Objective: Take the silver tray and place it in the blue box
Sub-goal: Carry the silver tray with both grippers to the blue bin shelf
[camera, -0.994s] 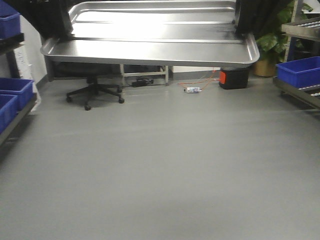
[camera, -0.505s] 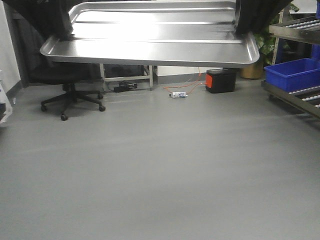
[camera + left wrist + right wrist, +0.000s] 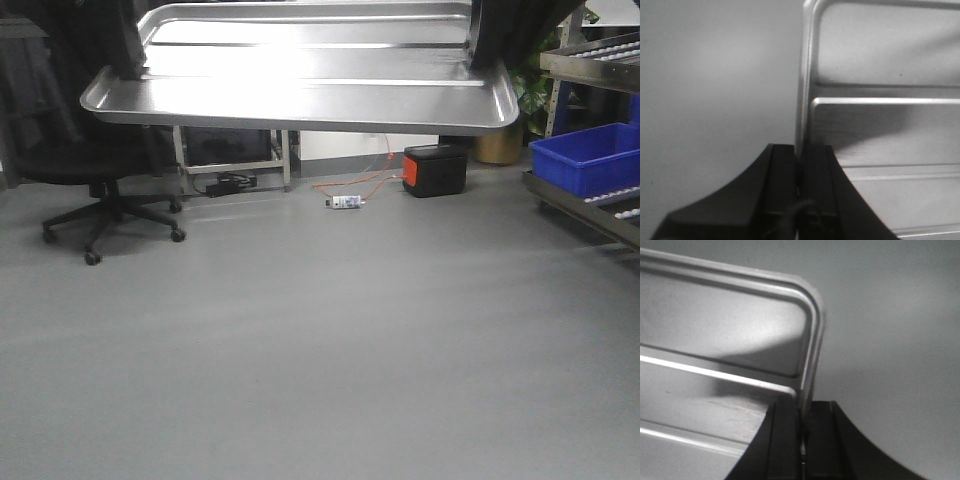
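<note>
High across the front view, the tray hangs in the air above the grey floor, gripped at its two short ends. Its near long rim faces the camera, and its floor, crossed by two long ridges, carries a bright glare.

At the left end, the left arm shows as a dark shape. In the left wrist view its black jaws are drawn in to a thin slit, with the tray's raised rim pinched between them, close to where a ridge meets the rim. The right arm stands at the other end. Its jaws are likewise almost closed, and they clamp the rim just below a rounded corner.

Off to the right, the box sits on a low shelf fitted with rollers. It is lower than the tray and well apart from it, and its inside cannot be seen from here.

Under the tray's left end is a black chair on castors. Farther back, a black and orange case rests on the floor. An orange cable lies between the case and a small white object. A potted plant stands behind the tray's right corner.
</note>
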